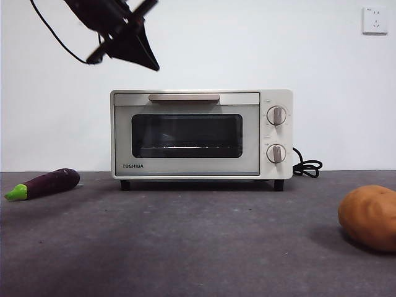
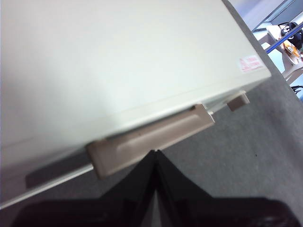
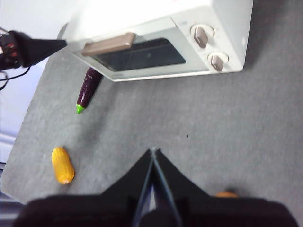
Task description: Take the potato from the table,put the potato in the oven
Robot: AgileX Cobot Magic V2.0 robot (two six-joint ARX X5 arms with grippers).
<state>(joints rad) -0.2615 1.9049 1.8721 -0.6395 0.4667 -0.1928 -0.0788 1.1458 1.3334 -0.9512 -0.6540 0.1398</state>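
Front view: my left gripper [image 1: 145,60] hangs in the air above and to the left of the oven [image 1: 201,135], its two black jaws pressed together to a single point and holding nothing. The oven stands at the back of the worktop [image 1: 185,241] with its door closed; the beige handle [image 1: 184,97] runs along the top of the door, and two knobs [image 1: 276,115] sit one above the other on its right side. A black cord [image 1: 307,166] coils on the worktop just right of the oven. The potato [image 1: 369,216] lies on the worktop at the right edge of the picture, well apart from the oven and partly cut off by the frame. An eggplant [image 1: 44,184] lies at the far left, green stem end pointing away from the oven.

Left wrist view: my left gripper [image 2: 155,152] hovers close to the handle [image 2: 149,140], without touching it as far as can be seen.

Right wrist view: my right gripper [image 3: 153,150] is high over the worktop [image 3: 189,118], jaws closed tip to tip and empty. A yellow-orange vegetable [image 3: 62,165] lies near the worktop's corner, apart from the eggplant [image 3: 88,89]. An orange sliver [image 3: 226,194] at the gripper body's edge may be the potato; I cannot tell.
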